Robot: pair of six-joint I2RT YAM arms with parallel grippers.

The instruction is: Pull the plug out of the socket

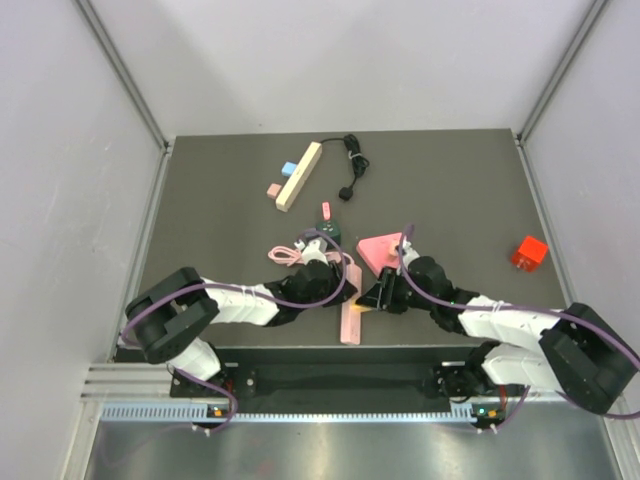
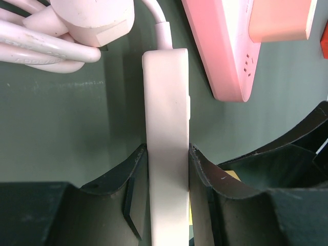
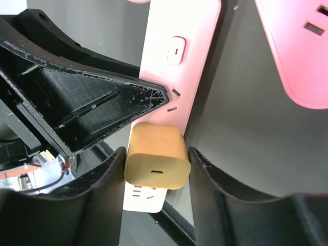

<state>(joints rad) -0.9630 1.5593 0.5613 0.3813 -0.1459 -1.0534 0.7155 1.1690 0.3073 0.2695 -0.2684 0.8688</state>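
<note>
Close to the middle of the table's (image 1: 450,180) near edge, my left gripper (image 2: 167,149) clamps the pink power strip (image 2: 166,102) across its width, to pin it down I reckon, while my right gripper (image 3: 157,151), arm stretched low and angled inward, presses both fingers (image 3: 205,184) against the yellow plug (image 3: 156,163) seated in that strip, set to pull

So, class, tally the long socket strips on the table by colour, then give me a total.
pink strip: 1
cream strip: 1
Total: 2
</note>
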